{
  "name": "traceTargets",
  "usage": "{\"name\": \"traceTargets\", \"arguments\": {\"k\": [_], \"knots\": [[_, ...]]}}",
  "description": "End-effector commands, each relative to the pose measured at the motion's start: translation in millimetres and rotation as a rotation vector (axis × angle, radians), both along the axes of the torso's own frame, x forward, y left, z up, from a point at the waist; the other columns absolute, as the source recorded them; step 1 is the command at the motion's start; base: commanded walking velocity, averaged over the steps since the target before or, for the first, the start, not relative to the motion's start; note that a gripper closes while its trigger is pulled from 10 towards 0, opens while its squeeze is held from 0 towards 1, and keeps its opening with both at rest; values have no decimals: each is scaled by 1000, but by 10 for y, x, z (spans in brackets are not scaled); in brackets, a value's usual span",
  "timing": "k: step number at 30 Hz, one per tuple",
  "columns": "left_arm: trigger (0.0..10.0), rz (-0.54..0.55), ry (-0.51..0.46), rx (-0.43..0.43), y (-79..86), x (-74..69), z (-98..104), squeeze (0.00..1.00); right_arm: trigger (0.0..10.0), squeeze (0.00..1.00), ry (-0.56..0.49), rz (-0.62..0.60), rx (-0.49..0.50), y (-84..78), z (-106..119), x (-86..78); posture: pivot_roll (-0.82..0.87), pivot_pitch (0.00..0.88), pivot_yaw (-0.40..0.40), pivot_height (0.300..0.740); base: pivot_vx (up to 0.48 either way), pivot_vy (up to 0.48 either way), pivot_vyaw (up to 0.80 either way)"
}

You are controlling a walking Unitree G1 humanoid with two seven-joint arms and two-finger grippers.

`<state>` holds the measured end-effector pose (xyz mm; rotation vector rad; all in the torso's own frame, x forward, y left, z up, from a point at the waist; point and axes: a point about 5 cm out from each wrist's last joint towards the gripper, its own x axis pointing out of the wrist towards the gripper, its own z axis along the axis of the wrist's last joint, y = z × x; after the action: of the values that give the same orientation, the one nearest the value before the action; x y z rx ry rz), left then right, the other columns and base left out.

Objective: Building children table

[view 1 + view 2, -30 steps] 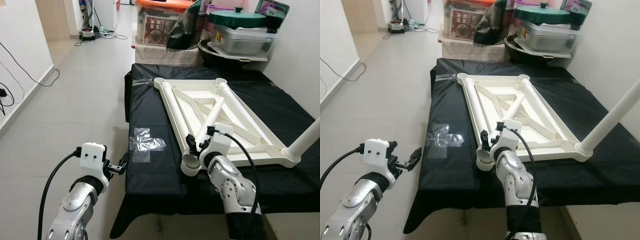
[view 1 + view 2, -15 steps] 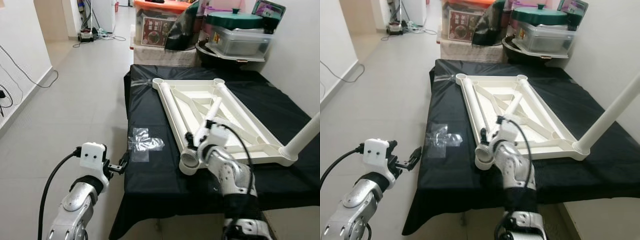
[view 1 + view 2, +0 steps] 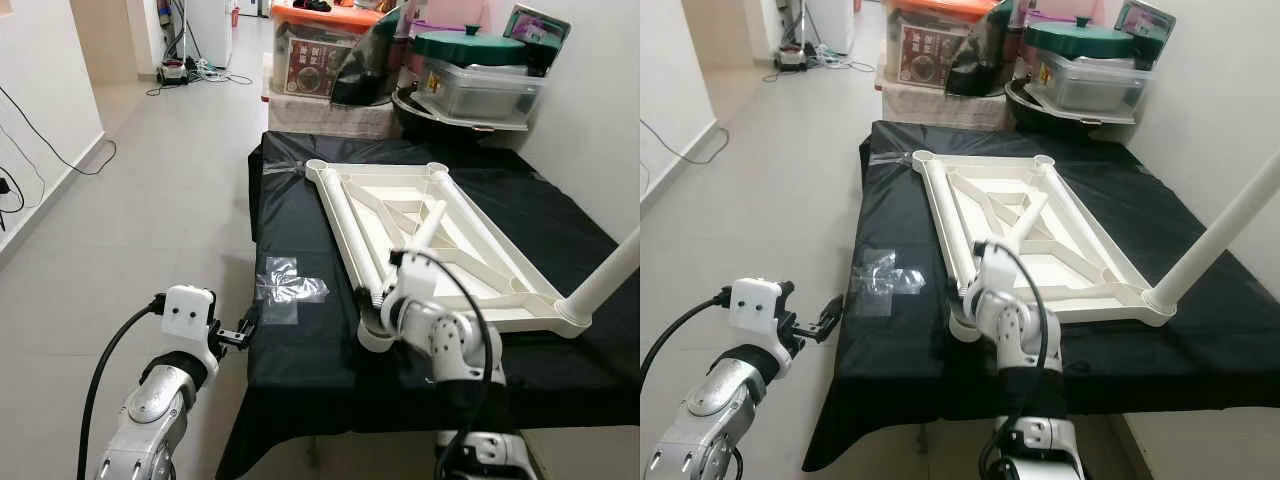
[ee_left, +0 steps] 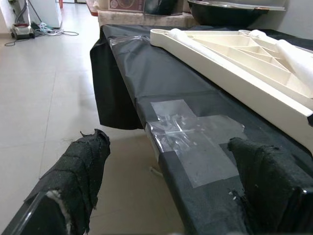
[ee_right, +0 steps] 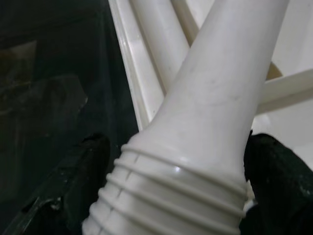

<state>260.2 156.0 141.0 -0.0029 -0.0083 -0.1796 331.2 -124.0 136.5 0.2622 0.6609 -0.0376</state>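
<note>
Reaching around a white table leg point(image 3: 418, 240) near its threaded end, the right gripper point(image 3: 372, 296) has not yet gripped it, with fingers open on either side, over the near corner of the upturned tabletop point(image 3: 470, 262) lying on the black-covered bench point(image 3: 300, 345). Fitting this leg looks to be the step underway; next, its ribbed end needs tipping up and seating in the corner socket point(image 3: 372, 332). The leg's long axis is running away from the robot, threads nearest. The left gripper point(image 3: 243, 328) is hovering with fingers apart beside the bench edge.

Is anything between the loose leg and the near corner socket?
Nothing visible. The right end effector is open around the leg, with its threaded end just beside the near corner socket; no object lies between them.
</note>
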Motion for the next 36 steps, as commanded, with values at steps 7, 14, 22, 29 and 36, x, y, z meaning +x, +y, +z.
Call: {"name": "traceTargets", "arguments": {"k": [7,14,22,29,36], "knots": [[10000,-2,27,27,-14,-5,-54,0,0,0,24,1,-14,-26,-45,-58,63,0,-161,740,0,0,0],[10000,11,27,30,1,13,-56,0,0,0,-37,-24,31,-9,40,-27,63,0,-160,740,0,0,0],[10000,4,14,-7,1,19,-22,0,0,0,-413,77,327,96,621,78,66,0,-148,740,0,0,0],[10000,-47,-69,-203,21,15,220,0,0,0,-730,550,348,256,974,-112,79,0,-151,740,0,0,0],[10000,-88,-193,-460,115,-16,524,0,0,0,-746,844,260,250,795,-319,93,0,-155,740,0,0,0]]}}
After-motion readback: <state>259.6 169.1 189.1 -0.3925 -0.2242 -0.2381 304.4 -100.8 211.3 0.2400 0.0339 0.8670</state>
